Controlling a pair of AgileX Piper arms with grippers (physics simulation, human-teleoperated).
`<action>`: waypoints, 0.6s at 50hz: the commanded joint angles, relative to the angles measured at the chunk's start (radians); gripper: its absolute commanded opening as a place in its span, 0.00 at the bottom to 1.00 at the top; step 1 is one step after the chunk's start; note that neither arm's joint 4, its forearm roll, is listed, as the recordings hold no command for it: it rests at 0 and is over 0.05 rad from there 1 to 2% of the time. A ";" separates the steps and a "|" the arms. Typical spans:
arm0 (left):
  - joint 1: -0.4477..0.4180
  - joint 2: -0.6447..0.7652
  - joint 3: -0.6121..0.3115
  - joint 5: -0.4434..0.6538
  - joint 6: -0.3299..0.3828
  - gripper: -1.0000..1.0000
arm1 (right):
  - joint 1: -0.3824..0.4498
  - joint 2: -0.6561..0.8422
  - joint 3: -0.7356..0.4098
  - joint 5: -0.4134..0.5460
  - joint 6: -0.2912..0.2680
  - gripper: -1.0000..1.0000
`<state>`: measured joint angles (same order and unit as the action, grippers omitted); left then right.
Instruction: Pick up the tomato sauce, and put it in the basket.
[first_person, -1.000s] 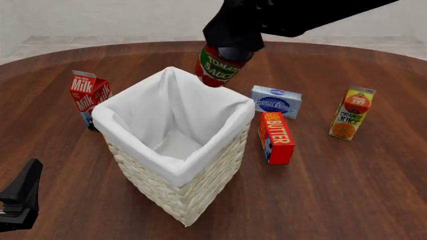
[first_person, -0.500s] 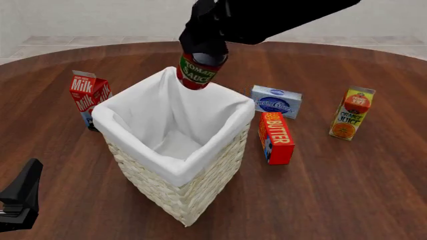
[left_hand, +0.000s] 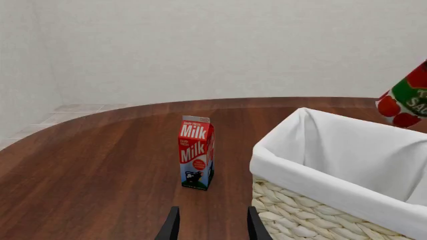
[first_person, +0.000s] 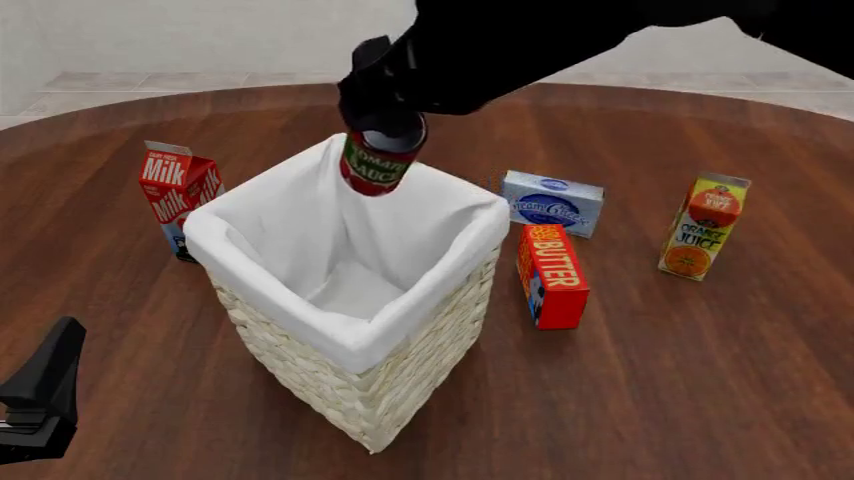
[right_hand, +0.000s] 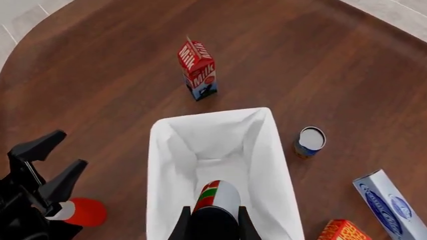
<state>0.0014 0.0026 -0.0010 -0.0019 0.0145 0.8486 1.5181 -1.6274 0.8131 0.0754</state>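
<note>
While gripped, tomato sauce (first_person: 375, 163): red/green label.

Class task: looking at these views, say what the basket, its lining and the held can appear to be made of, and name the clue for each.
The basket looks like cream woven wicker: braided strands show on its walls. Its lining looks like soft white cloth, folded over the rim. The tomato sauce, held by the right gripper, seems a metal tin with a glossy printed label, though that's uncertain.

basket (first_person: 360, 330) centre | milk carton (first_person: 174, 195) left | butter box (first_person: 553, 277) right | juice carton (first_person: 703, 227) far right
</note>
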 joint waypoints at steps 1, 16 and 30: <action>0.000 0.000 0.000 0.000 0.000 1.00 | -0.002 0.041 0.000 -0.029 0.015 0.00; 0.000 0.000 0.000 0.000 0.000 1.00 | -0.004 0.095 0.006 -0.071 0.016 0.00; 0.000 0.000 0.000 0.000 0.000 1.00 | 0.000 0.138 0.027 -0.096 0.032 0.00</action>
<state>0.0015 0.0026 -0.0010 -0.0019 0.0145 0.8486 1.6305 -1.6086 0.7350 0.0832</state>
